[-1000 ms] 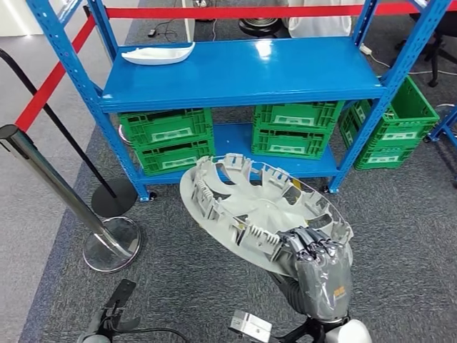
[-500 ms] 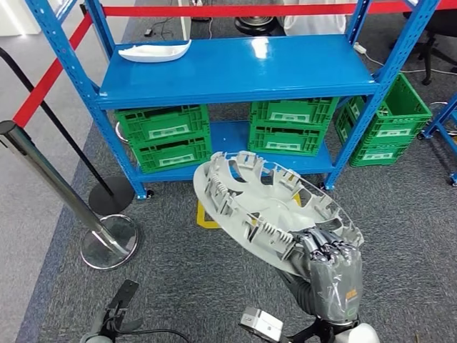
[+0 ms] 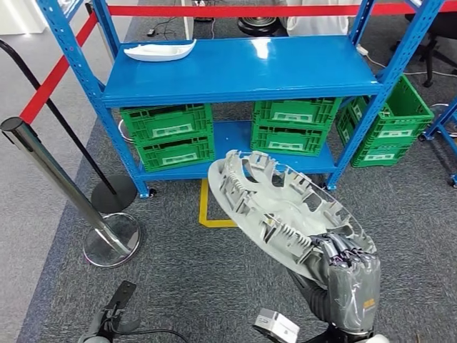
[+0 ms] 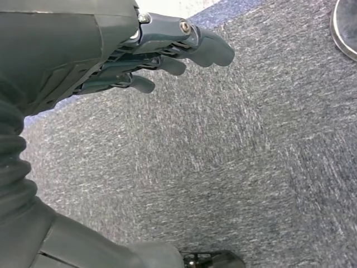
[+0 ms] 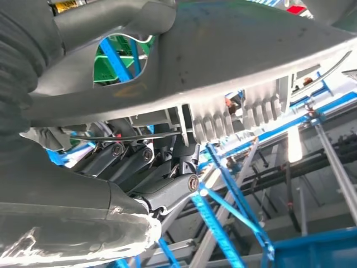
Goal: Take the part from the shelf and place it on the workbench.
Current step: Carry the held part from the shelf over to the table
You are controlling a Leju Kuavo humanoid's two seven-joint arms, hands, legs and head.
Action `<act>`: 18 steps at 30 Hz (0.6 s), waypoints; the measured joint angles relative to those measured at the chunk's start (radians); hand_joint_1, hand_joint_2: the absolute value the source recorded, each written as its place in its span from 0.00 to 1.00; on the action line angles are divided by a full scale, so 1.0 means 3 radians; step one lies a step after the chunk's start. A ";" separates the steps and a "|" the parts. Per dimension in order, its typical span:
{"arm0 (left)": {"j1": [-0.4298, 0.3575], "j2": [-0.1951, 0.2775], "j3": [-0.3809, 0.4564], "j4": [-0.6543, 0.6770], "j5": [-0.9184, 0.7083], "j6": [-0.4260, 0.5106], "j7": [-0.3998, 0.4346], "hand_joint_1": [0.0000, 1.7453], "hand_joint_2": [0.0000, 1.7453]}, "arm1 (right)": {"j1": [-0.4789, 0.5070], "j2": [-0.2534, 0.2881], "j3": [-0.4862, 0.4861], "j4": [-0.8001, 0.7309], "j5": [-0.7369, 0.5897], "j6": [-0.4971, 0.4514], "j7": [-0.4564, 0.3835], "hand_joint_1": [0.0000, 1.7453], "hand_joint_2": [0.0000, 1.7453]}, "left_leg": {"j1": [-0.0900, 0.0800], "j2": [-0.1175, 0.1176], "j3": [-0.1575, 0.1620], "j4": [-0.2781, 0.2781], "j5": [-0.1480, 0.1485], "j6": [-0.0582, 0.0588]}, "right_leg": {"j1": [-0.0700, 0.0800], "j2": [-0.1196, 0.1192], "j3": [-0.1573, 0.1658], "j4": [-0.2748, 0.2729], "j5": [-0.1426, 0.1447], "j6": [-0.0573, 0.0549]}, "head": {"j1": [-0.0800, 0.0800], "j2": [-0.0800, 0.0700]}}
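Right hand (image 3: 350, 282), low at the near right, grips the near rim of the grey wheel cover (image 3: 280, 207), held tilted above the carpet in front of the blue shelf (image 3: 243, 71). Left hand (image 4: 168, 50) hangs with fingers slightly bent, holding nothing.

Right hand (image 3: 349, 280) gripping; left hand (image 4: 126, 50) hanging, fingers slightly bent.

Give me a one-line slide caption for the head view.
Right hand holds the grey wheel cover tilted above carpet, in front of the blue shelf.
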 joint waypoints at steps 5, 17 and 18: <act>-0.0001 -0.0002 0.0000 0.0000 0.0000 0.0002 0.0000 0.00 1.00 | 0.0030 0.0000 -0.0033 -0.0031 -0.0006 -0.0004 0.0014 1.00 1.00 | 0.0012 -0.0001 -0.0112 0.0232 -0.0168 -0.0082 | -0.0015 0.0023 -0.0025 -0.0012 0.0042 -0.0105 | -0.0015 0.0000; 0.0008 -0.0005 0.0000 0.0000 -0.0009 0.0001 0.0002 0.00 1.00 | 0.0137 0.0000 -0.0112 -0.0124 -0.0066 -0.0041 0.0035 1.00 1.00 | 0.0018 -0.0059 0.0027 0.0024 -0.0068 -0.0026 | -0.0004 0.0117 -0.0108 -0.0011 0.0110 -0.0014 | -0.0026 0.0000; 0.0009 -0.0007 0.0000 0.0000 -0.0010 0.0001 0.0002 0.00 1.00 | 0.0151 0.0000 -0.0119 -0.0131 -0.0069 -0.0046 0.0038 1.00 1.00 | 0.0020 -0.0050 0.0025 0.0018 -0.0059 -0.0006 | -0.0008 0.0114 -0.0119 -0.0003 0.0102 0.0002 | -0.0027 0.0000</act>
